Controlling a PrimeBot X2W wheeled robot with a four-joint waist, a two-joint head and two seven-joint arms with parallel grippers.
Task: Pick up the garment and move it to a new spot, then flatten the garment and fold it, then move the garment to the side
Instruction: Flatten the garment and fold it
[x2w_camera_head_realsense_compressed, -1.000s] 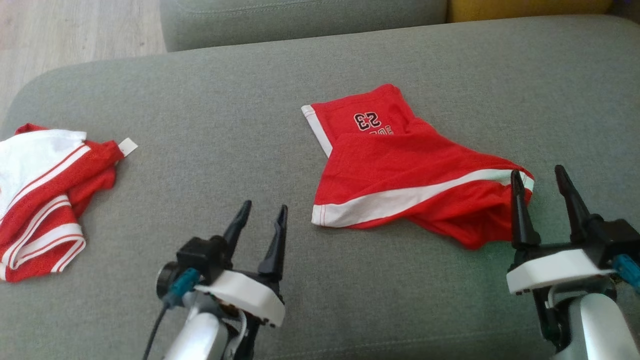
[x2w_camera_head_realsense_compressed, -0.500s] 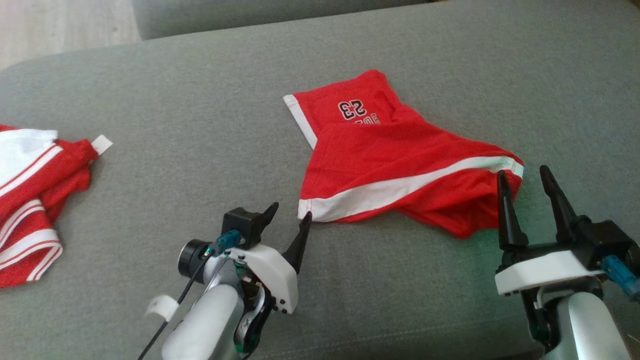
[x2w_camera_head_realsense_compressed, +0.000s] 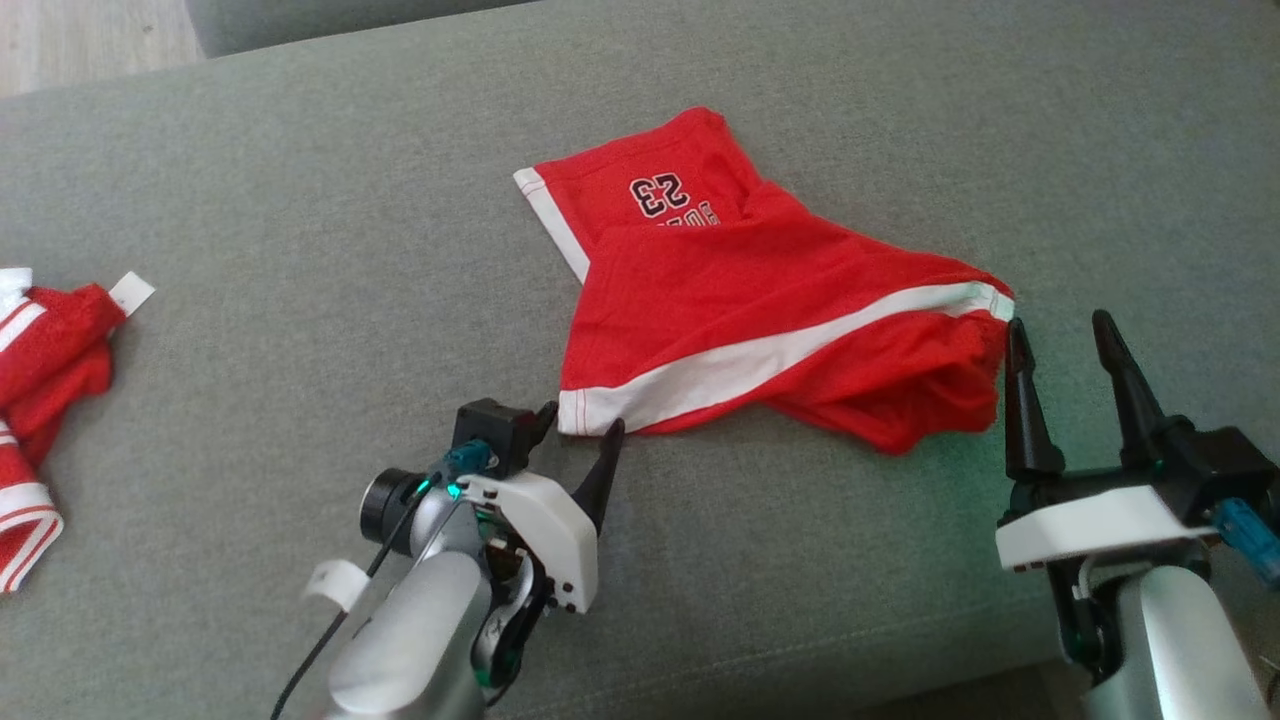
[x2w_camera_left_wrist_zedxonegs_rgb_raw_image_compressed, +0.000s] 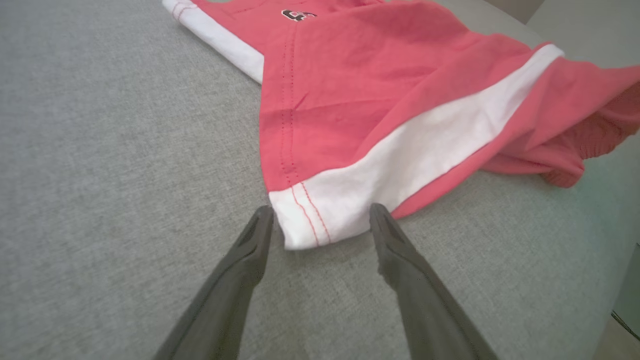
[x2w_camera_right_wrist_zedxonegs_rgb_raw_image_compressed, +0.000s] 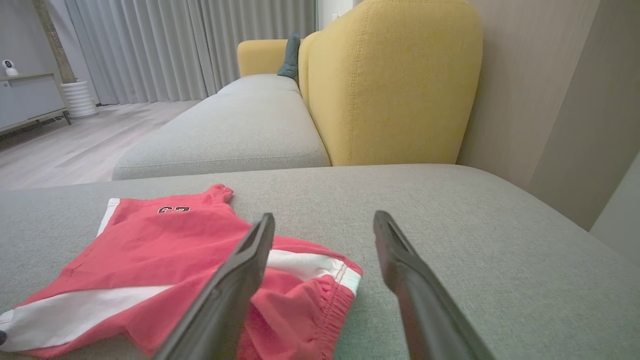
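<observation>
- Looks barely begun, judging by the garment (x2w_camera_head_realsense_compressed: 760, 310) lying rumpled and unlifted near the middle of the grey sofa cushion (x2w_camera_head_realsense_compressed: 300, 220).
- Leaves nearly everything to do: grasping, carrying to a new spot, flattening, folding, setting aside.
- Brackets the white hem corner (x2w_camera_left_wrist_zedxonegs_rgb_raw_image_compressed: 310, 222) with the left gripper (x2w_camera_head_realsense_compressed: 582, 417), jaws spread wide, nothing pinched yet, tips low on the upholstery on either side of that corner.
- Places the right gripper (x2w_camera_head_realsense_compressed: 1058, 322) just beside the gathered waistband (x2w_camera_right_wrist_zedxonegs_rgb_raw_image_compressed: 320, 300), jaws equally wide and empty; cannot tell whether the nearer finger touches the cloth.
- Reads as thin, limp sports fabric: bright red, a broad white stripe, white hems with red stitching, a black numeral print near the far leg.
- Folds over itself unevenly, one leg fairly flat, the waist end bunched and puffed.
- Offers a coarse, matte woven seat surface, probably with some drag on the fabric.
- Shows a second red-and-white garment (x2w_camera_head_realsense_compressed: 40, 380) well apart at the left edge, and a smooth yellow backrest (x2w_camera_right_wrist_zedxonegs_rgb_raw_image_compressed: 395, 85) beyond the cushion.
</observation>
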